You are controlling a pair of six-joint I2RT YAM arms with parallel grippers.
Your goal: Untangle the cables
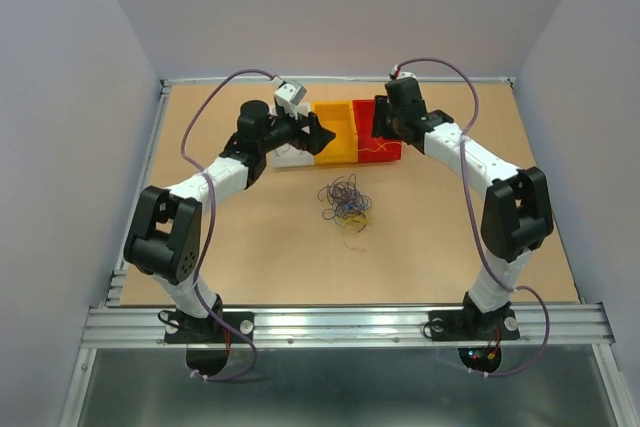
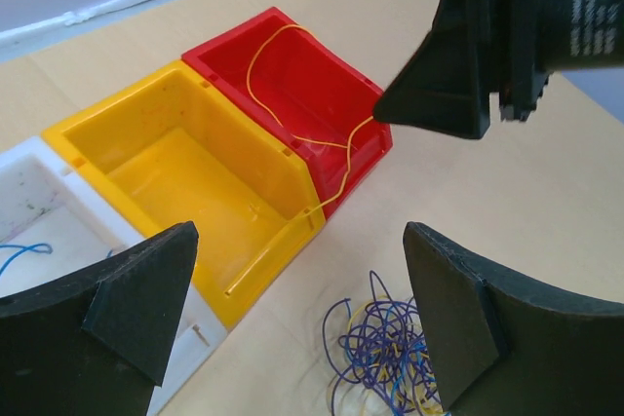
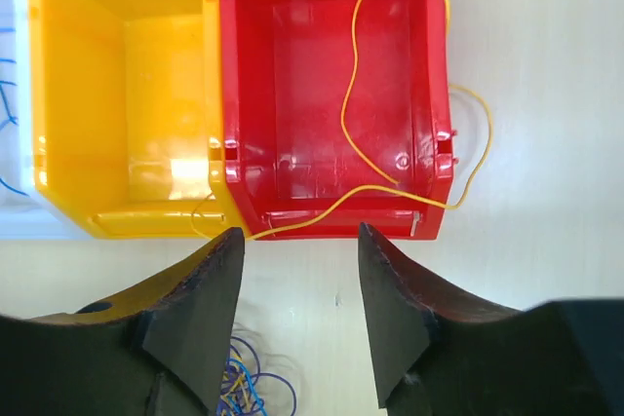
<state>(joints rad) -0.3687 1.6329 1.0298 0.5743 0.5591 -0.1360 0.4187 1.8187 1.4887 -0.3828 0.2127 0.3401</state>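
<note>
A tangle of blue, yellow and dark purple cables (image 1: 345,202) lies on the table in front of the bins; it also shows in the left wrist view (image 2: 388,350) and the right wrist view (image 3: 246,384). One yellow cable (image 3: 353,94) lies in the red bin (image 3: 253,94) and drapes over its front and right rims. A blue cable (image 2: 23,252) lies in the white bin (image 2: 29,202). My left gripper (image 1: 316,134) is open and empty above the yellow bin's front (image 2: 297,241). My right gripper (image 1: 384,127) is open and empty over the red bin's front edge (image 3: 298,231).
Three bins stand in a row at the back middle: white (image 1: 292,155), yellow (image 1: 335,137), red (image 1: 385,154). The yellow bin (image 2: 175,158) holds nothing visible. The right gripper's finger (image 2: 448,85) hangs close to the left gripper. Raised rails edge the table.
</note>
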